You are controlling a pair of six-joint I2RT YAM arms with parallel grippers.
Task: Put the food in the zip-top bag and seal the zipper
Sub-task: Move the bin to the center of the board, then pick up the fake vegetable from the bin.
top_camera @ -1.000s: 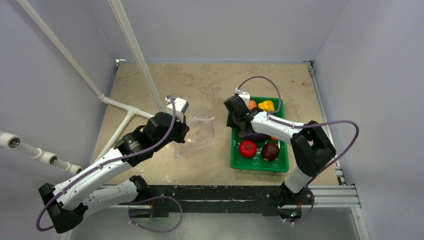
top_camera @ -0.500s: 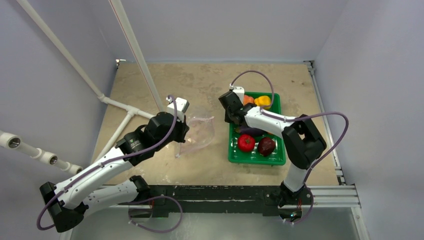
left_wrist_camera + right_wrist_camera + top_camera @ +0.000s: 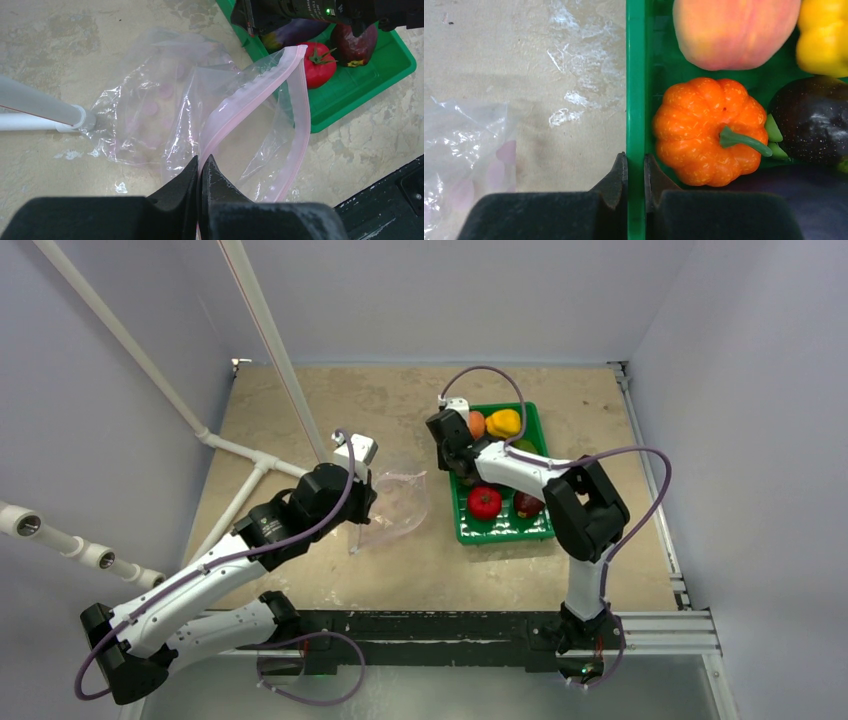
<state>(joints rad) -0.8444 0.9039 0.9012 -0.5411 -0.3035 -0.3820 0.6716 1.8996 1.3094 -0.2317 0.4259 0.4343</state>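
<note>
The clear zip-top bag (image 3: 398, 502) lies crumpled at mid-table, its mouth open in the left wrist view (image 3: 150, 100). My left gripper (image 3: 201, 167) is shut on the pinkish zipper (image 3: 235, 117) at the near lip. My right gripper (image 3: 635, 167) is shut on the left rim of the green tray (image 3: 636, 75), just right of the bag (image 3: 505, 530). The food in the tray: an orange pumpkin (image 3: 709, 130), a peach (image 3: 734, 30), a yellow pepper (image 3: 503, 423), a purple eggplant (image 3: 814, 125), a red tomato (image 3: 485, 502) and a dark red fruit (image 3: 527, 504).
White pipes (image 3: 250, 455) slant across the table's left side, and one end lies on the bag's far corner (image 3: 40, 107). A black metal rail (image 3: 450, 625) runs along the near edge. Grey walls stand on three sides.
My right gripper has dragged the green tray left and toward the back, close to the bag. The left arm and the bag have stayed in place.
</note>
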